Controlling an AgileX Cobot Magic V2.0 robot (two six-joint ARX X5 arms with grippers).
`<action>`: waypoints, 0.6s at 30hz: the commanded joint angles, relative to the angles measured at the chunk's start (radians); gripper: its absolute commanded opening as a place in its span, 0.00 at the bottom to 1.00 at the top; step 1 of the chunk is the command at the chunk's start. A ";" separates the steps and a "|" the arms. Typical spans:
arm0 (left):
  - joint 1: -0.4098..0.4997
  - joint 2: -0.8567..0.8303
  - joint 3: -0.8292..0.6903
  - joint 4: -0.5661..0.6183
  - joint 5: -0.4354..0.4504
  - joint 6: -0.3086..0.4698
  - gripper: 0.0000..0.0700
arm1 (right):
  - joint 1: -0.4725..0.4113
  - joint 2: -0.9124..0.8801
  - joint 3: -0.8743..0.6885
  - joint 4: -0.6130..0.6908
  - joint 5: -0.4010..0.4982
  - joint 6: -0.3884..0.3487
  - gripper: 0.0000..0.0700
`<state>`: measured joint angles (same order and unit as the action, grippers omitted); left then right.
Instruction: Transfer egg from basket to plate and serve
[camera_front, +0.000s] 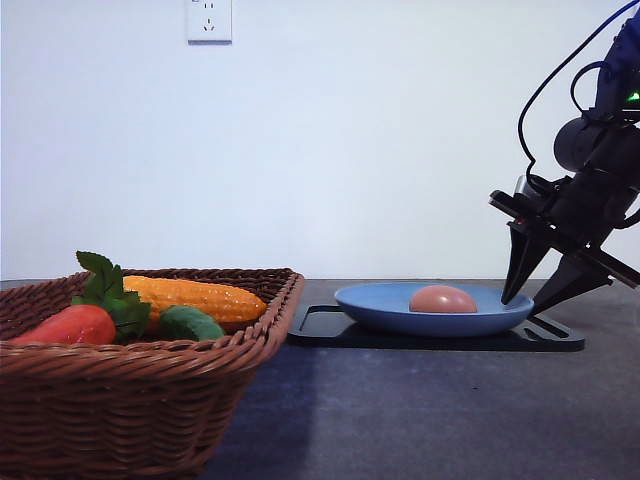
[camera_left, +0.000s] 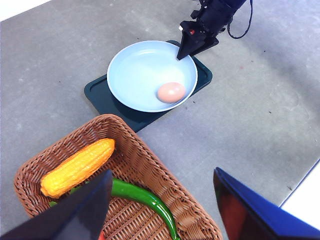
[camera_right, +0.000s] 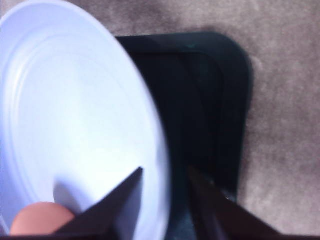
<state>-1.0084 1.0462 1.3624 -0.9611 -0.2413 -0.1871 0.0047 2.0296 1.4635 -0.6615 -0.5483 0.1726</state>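
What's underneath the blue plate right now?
The plate sits on a flat black tray, whose corners and edges stick out around it on the grey table. The tray's middle is covered by the plate. The egg lies in the plate.

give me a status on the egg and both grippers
Egg on plate. Right gripper open, fingers astride plate rim. Left gripper open above basket. Nothing in the way.

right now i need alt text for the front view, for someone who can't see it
An egg lies in a blue plate on a black tray, the open right gripper straddling the plate's rim. At left, a wicker basket holds vegetables.
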 joint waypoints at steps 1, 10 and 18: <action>-0.010 0.009 0.024 0.011 -0.008 -0.009 0.58 | 0.001 0.014 0.026 0.006 -0.001 0.002 0.32; 0.007 0.039 0.024 0.012 -0.041 0.018 0.58 | -0.023 -0.087 0.059 -0.025 0.000 0.002 0.24; 0.074 0.118 0.024 0.019 -0.153 0.114 0.06 | -0.022 -0.315 0.059 -0.122 0.060 -0.061 0.02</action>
<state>-0.9310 1.1516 1.3624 -0.9547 -0.3871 -0.1170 -0.0250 1.7207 1.5032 -0.7726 -0.4916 0.1506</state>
